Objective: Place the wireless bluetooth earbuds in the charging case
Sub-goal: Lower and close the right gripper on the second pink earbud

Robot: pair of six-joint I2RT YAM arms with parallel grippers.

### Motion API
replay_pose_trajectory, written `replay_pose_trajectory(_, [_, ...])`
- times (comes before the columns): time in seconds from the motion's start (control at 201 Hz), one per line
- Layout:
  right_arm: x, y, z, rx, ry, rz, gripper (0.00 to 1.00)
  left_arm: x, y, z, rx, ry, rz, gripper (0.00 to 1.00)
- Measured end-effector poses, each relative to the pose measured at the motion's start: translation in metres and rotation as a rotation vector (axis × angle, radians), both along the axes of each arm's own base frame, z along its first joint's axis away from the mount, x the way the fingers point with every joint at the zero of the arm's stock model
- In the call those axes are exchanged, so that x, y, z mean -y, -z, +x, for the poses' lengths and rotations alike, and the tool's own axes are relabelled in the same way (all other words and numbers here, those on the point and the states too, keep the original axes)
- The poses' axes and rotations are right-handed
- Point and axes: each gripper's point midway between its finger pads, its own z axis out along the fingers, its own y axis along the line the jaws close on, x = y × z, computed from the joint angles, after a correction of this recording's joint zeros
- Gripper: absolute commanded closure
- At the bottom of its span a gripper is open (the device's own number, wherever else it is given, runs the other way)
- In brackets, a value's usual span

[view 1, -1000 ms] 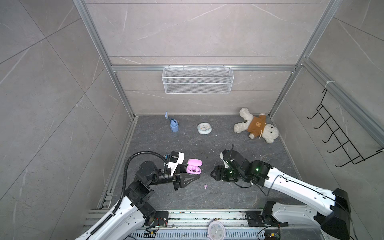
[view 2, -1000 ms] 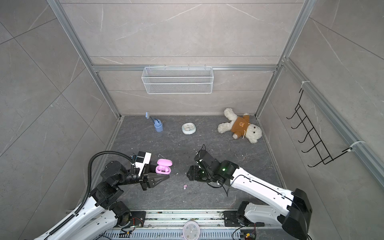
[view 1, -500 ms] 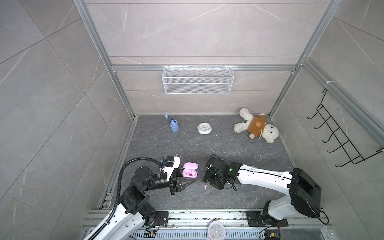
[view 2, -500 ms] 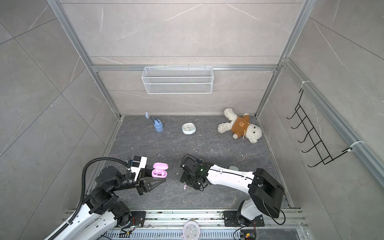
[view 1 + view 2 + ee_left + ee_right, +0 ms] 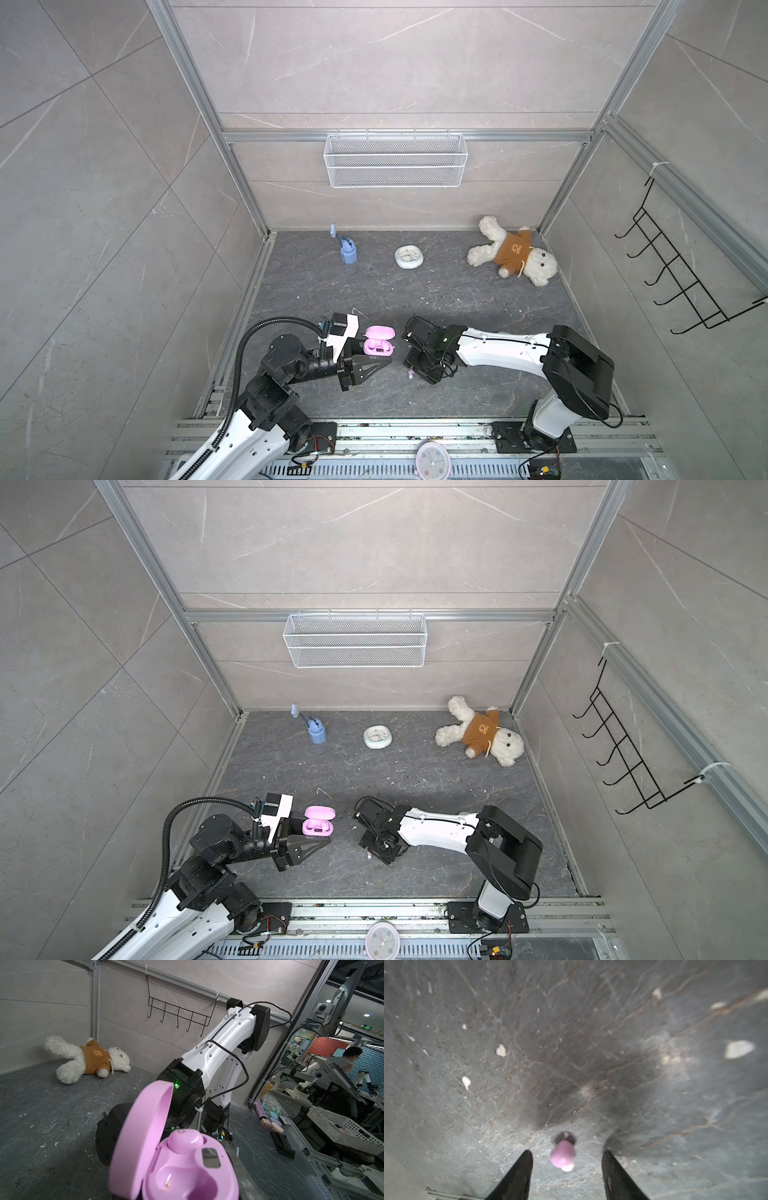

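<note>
Right wrist view pretty much tells the story: the loose pink earbud (image 5: 562,1154) lies on the dark stone tabletop (image 5: 571,1043), right between the two black fingers (image 5: 517,1178) of the right gripper (image 5: 568,1152). The jaws are apart and neither touches it, though it sits a bit nearer one finger than the other. Its long axis runs roughly along the fingers, so I'd guess closing pinches it across the narrow way, which is what you want. Something that tiny and rounded could easily squirt out, though. In a top view the pink earbud (image 5: 410,375) peeks out at the tip of the right arm, so that's clearly the nearer one. The left gripper (image 5: 370,353) is clamped on the open pink charging case (image 5: 378,347), just beside and looking clear of the tabletop. Left wrist view shows a seated bud (image 5: 185,1140) in the case and the other socket (image 5: 180,1184) empty, so I reckon that's where this one goes.
</note>
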Motion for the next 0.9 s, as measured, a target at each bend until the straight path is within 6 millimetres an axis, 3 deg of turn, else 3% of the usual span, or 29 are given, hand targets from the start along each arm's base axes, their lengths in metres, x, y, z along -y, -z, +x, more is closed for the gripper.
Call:
replay_pose_trajectory(0.279, [-0.013, 0.003, 0.006, -0.021, -0.005, 0.012, 0.51, -0.001, -0.001, 0.000, 0.005, -0.006, -0.005, 0.91])
replay_pose_trajectory(0.896, [-0.009, 0.008, 0.004, -0.089, -0.002, -0.033, 0.64, -0.004, -0.005, -0.003, 0.021, -0.009, -0.018, 0.91])
